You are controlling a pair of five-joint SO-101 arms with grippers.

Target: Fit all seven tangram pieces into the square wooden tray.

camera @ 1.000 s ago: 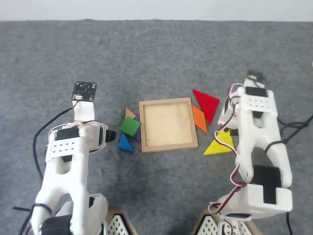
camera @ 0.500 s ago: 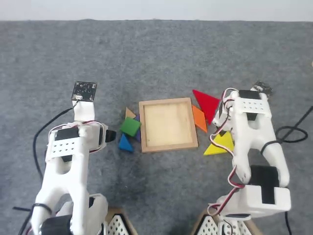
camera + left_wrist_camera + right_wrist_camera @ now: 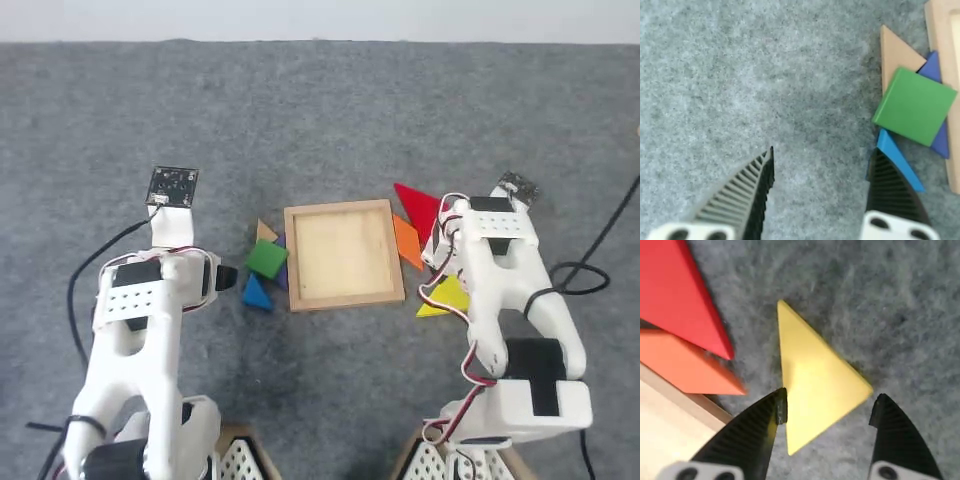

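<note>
The square wooden tray (image 3: 343,255) lies flat on the grey felt worktop (image 3: 330,120), between the two arms. Against its left rim sit a tan wooden triangle (image 3: 265,231), a green wooden square (image 3: 266,259) overlapping a dark blue piece (image 3: 282,275), and a light blue triangle (image 3: 255,293). On the tray's right side, an orange parallelogram (image 3: 405,241) touches the rim, with a red triangle (image 3: 420,210) just beside it and a yellow triangle (image 3: 450,295) near both.

The right end effector (image 3: 830,407) hangs over the yellow triangle, fingers spread apart to either side. The left end effector (image 3: 822,157) is also spread, one finger by the light blue triangle.
</note>
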